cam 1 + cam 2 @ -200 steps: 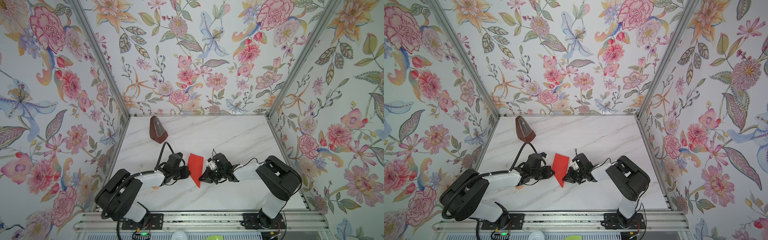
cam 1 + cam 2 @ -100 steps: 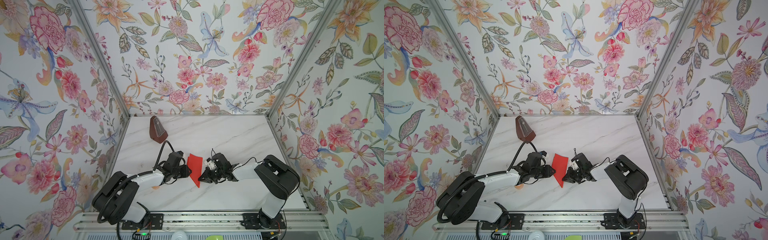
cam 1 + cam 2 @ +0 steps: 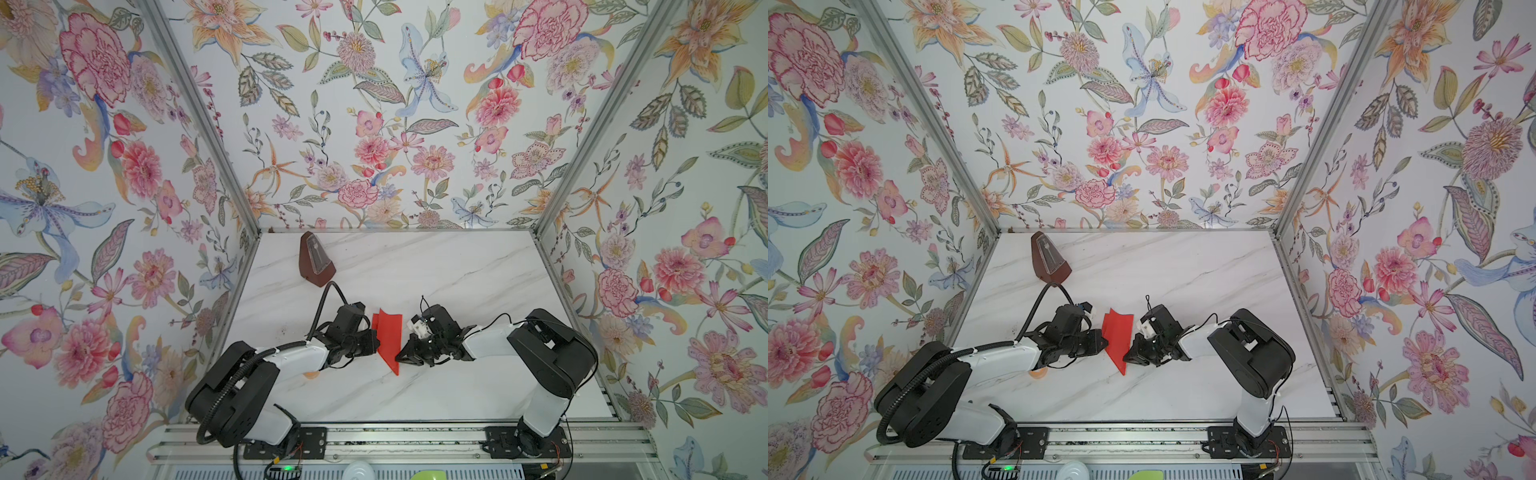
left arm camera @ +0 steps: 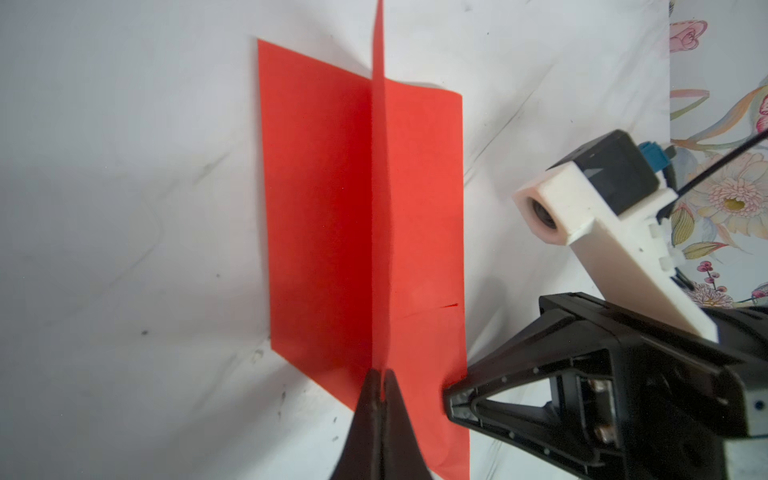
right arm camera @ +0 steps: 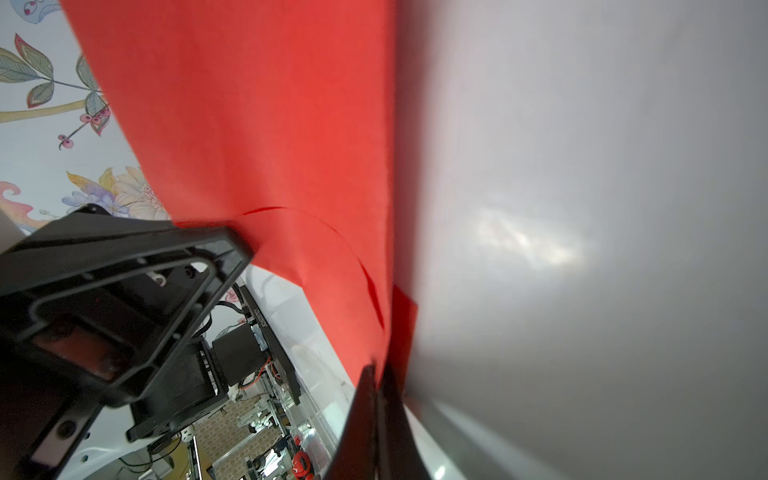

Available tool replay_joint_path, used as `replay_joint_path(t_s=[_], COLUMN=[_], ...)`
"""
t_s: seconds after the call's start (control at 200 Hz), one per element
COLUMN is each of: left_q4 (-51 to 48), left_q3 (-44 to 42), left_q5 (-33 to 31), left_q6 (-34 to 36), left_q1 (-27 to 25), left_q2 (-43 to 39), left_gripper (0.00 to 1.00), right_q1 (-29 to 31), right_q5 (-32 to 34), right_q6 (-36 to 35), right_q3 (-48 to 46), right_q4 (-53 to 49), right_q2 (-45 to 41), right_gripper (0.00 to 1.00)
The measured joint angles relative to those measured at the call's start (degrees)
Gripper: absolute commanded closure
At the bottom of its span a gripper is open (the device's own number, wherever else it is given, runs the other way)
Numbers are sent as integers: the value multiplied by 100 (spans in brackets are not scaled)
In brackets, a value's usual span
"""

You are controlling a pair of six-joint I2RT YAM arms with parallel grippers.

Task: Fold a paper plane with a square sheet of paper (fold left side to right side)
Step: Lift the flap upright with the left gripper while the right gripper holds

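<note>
In front of the brown metronome (image 3: 316,261), the creased red sheet of paper (image 3: 390,338) has its raised flap clamped in the left gripper (image 4: 380,388) and its edge clamped in the right gripper (image 5: 380,376).

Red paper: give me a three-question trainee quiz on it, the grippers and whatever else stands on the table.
1. True or false: the left gripper hangs open, clear of the red paper.
2. The dark brown metronome stands: A) between the grippers; B) near the far left corner of the table, apart from the paper; C) on top of the paper.
3. Fill in: in both top views the paper lies ___ the left gripper and the right gripper.

Key: 1 false, its jaws are shut on a raised flap of the paper. 2 B. 3 between.
</note>
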Motion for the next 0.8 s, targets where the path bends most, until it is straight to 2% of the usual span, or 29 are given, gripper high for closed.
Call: replay_joint_path(t_s=[0.26,0.801], left_q4=[-640,-1104], left_q3=[247,739], left_q5=[-105,-83], left_q6=[111,149], left_q1=[7,-7], left_q2=[-391,-68], left_gripper=[100,100], right_q1=[94,278], right_q5=[-63,-79], right_q6=[-306,-645], right_q3=[315,651], right_q4=[-243,-492], right_q2=[192,393], right_gripper=[100,100])
